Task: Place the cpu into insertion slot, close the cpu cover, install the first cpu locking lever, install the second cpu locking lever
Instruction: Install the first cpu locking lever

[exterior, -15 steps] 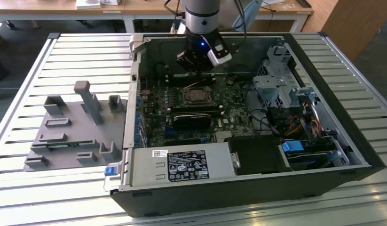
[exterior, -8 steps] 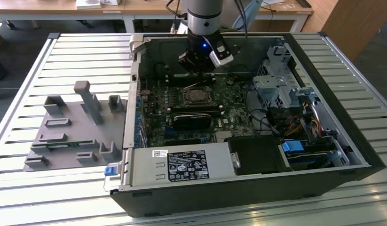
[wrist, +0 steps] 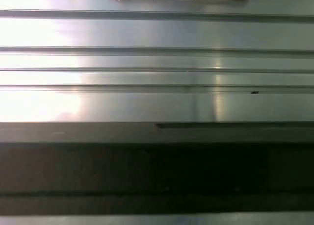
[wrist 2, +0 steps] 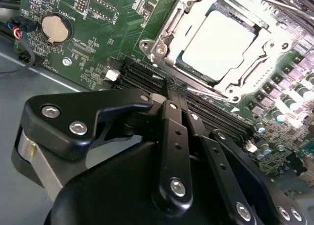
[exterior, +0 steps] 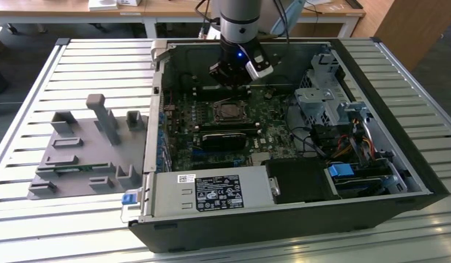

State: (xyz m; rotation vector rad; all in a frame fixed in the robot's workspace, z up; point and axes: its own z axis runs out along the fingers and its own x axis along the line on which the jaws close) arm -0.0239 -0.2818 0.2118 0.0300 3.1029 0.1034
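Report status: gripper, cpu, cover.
Gripper above the motherboard, just beyond the insertion slot. Cpu seated in slot; cpu cover down around it. Nothing obstructing.

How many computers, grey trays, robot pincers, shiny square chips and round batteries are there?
Computer case: 1
Grey tray: 1
Pincer: 1
Cpu: 1
Round battery: 1
Total: 5

Access from above: open case [exterior: 400, 181]; insertion slot [exterior: 229, 111] unobstructed. Obstacles: gripper [exterior: 233, 76] just beside it, drive cage [exterior: 320, 104], black card [exterior: 223, 139].
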